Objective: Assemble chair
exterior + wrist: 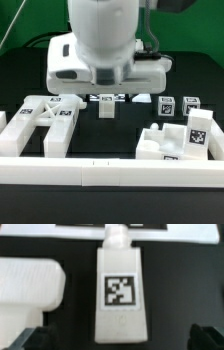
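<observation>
We see a white leg block (pixel 120 260) carrying one black-and-white square tag (pixel 121 290) (a blocky, pixel-like pattern). The X-braced frame (pixel 45 120) is plain white with small black-and-white tags, and so are the small blocks (pixel 167 104). The table (pixel 110 205) is black, the border rail (pixel 110 172) white.

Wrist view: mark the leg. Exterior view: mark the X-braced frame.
leg (pixel 120 291), wrist view, on its tag.
X-braced frame (pixel 44 120), exterior view, where its braces cross.
</observation>
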Available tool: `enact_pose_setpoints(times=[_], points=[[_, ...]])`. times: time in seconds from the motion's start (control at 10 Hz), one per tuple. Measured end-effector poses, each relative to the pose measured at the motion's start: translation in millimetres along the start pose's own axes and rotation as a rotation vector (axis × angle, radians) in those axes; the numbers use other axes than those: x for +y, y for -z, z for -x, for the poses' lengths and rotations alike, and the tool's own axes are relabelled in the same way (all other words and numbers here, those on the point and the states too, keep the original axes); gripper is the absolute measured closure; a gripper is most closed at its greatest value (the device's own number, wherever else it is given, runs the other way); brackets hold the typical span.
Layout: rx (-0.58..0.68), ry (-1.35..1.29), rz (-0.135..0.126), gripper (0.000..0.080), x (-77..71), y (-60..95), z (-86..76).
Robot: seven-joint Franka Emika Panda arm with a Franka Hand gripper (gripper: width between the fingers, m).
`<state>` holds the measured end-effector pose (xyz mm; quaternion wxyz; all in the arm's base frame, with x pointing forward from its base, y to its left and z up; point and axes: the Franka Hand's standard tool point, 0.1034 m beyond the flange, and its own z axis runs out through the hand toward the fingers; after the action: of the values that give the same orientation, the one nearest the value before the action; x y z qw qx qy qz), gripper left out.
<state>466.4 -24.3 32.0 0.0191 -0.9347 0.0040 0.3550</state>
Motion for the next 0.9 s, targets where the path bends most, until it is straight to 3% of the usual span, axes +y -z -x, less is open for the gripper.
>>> enact_pose_setpoints(times=[0.1, 0.3, 0.4, 0.5, 0.7, 0.9], points=[[-0.083, 0.001, 0.023, 0.015, 0.9, -3.7, -1.1], [-0.216, 0.002, 0.044, 0.015, 2.3, -11.8, -0.7], [-0.325, -0.005, 0.039, 0.015, 2.2, -16.5, 4.3], [-0.328, -0.004, 0.042, 0.015, 3.0, -17.4, -5.5], [-0.333, -0.008, 0.016, 0.015, -0.4, -20.2, -5.7], [-0.336, -0.011, 0.014, 0.015, 1.4, -22.5, -6.2]])
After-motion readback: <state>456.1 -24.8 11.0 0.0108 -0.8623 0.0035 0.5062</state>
